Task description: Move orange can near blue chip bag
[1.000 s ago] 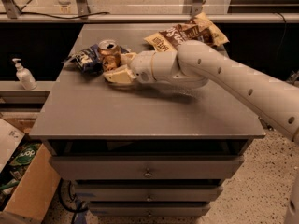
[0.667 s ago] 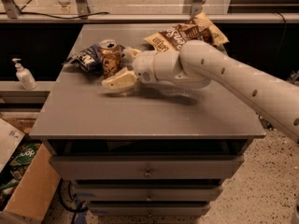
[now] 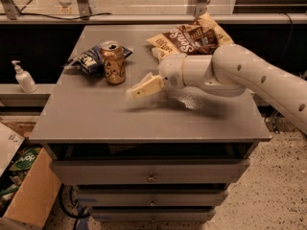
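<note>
While the can [image 3: 114, 63] stands upright on the table [image 3: 96, 119], touching the blue bag [image 3: 88, 60] at the far left, the gripper [image 3: 143, 86] hovers near the can, apart from it; it is open. A brown bag [image 3: 192, 37] lies behind the arm [image 3: 249, 75].

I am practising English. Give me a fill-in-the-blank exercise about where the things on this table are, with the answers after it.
The orange can stands ____ on the grey table.
In the picture, the blue chip bag lies just ____ of the can.
The robot's hand hovers on the can's ____ side, apart from it.
Answers: upright; left; right.
</note>
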Robot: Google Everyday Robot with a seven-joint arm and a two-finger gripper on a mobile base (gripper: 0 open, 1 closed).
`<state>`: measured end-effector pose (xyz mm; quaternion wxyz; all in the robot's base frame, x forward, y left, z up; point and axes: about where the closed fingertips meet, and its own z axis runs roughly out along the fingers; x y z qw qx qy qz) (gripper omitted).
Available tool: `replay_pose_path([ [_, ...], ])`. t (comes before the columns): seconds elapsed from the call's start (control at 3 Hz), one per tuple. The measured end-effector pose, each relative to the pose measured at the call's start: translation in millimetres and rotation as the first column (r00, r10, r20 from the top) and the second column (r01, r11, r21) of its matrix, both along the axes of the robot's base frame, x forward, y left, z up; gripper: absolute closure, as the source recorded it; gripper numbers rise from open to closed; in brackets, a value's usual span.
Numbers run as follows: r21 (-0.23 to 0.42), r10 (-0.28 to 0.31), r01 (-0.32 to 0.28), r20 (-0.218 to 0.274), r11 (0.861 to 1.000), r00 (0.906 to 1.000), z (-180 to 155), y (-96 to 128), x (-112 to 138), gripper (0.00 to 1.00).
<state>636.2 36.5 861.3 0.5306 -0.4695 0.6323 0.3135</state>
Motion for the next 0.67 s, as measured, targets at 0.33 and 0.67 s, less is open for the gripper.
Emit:
replay_pose_path([
  [0.33, 0.046, -0.038, 0.039, -0.011, 0.998, 0.9992, 8, -57, -18, 0.00],
  [0.67, 0.133, -0.091, 0.093, -0.023, 0.987, 0.9956, 17, -115, -37, 0.00],
])
